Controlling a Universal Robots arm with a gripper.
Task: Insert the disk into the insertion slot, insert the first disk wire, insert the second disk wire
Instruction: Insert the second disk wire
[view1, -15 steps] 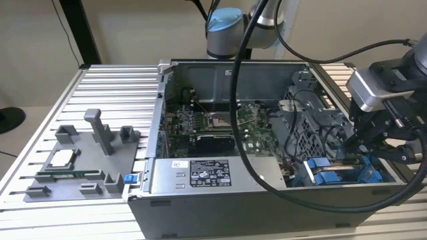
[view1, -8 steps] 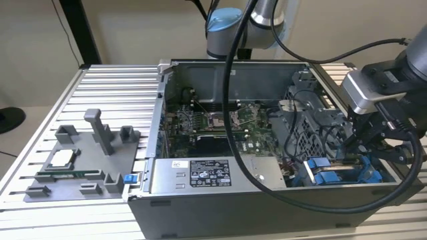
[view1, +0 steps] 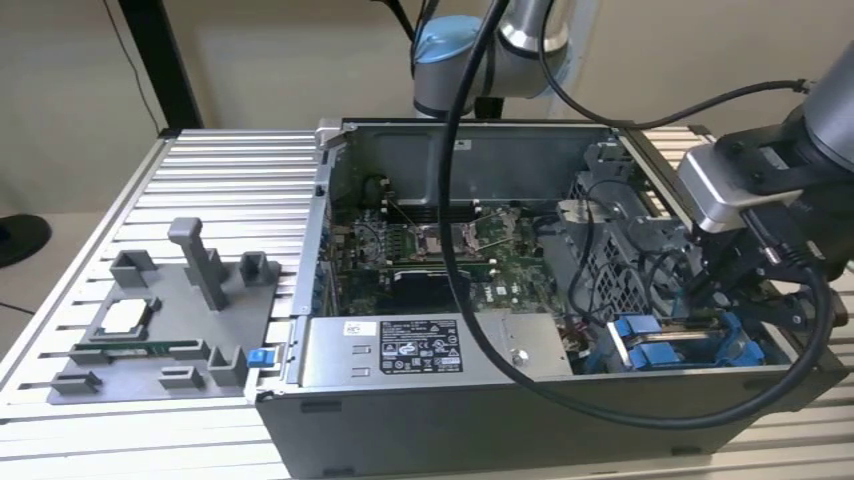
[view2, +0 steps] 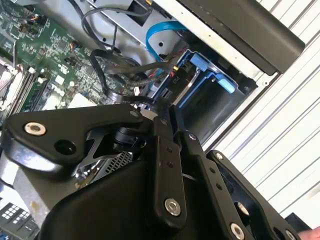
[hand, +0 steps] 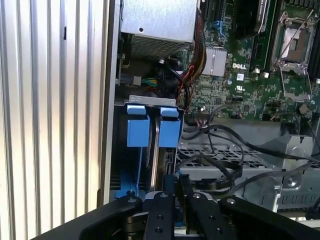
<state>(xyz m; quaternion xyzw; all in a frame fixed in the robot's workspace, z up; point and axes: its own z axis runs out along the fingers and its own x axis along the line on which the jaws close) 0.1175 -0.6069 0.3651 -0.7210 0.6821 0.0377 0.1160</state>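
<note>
The disk (hand: 155, 146) stands edge-on in the insertion slot (hand: 150, 101) of the grey drive cage, between two bright blue frame tabs (hand: 137, 131). In the exterior view the blue frame (view1: 667, 346) sits low in the case's right front corner. My gripper (hand: 176, 179) hangs just above that bay, its two black fingers (hand: 161, 215) nearly together on the end of a black disk wire (hand: 220, 172). The gripper (view2: 175, 122) stands close to a black plug (view2: 175, 76) at the blue frame. In the exterior view the gripper (view1: 721, 305) reaches down into the cage.
The open computer case (view1: 534, 420) lies on a slatted aluminium table (view1: 227, 180). A silver power supply box (view1: 414, 350) and the green motherboard (view1: 427, 260) fill the case's middle. A light blue cable (view2: 160, 30) loops near the bay. A grey fixture (view1: 160, 320) stands at the exterior view's left.
</note>
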